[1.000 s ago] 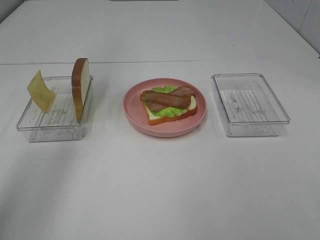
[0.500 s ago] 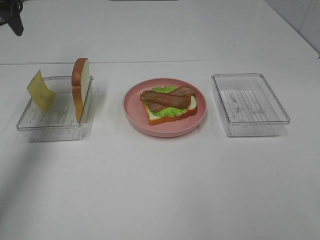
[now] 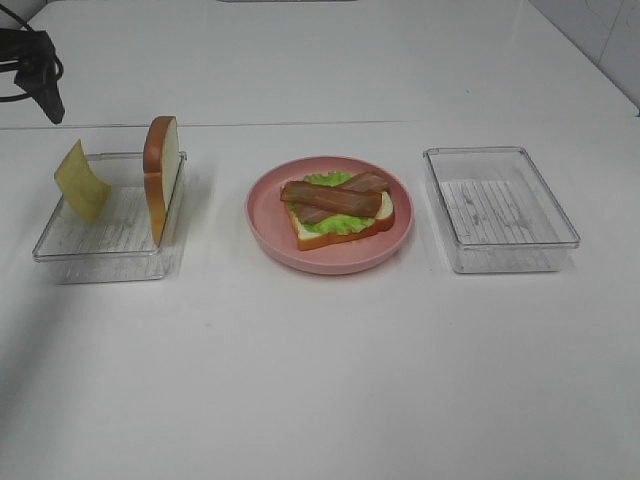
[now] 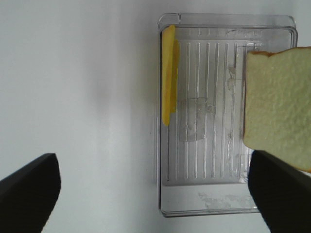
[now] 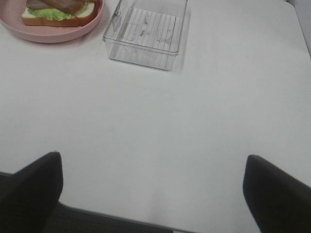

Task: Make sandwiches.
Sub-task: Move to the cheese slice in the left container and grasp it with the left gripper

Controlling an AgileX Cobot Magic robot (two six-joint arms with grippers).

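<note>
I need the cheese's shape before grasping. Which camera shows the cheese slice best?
The exterior high view: the cheese slice shows its broad yellow face, leaning against the wall of its clear tray. The left wrist view sees it nearly edge-on; the right wrist view misses it.

Sandwich (image 3: 340,207) on plate (image 3: 330,262), between left tray (image 3: 110,232) and right tray (image 3: 500,210)

Pink plate (image 3: 268,236), green lettuce (image 3: 325,226), brown bacon (image 3: 330,198), yellow cheese (image 3: 82,182), clear ribbed tray (image 3: 500,212), white table (image 3: 320,380)
</note>
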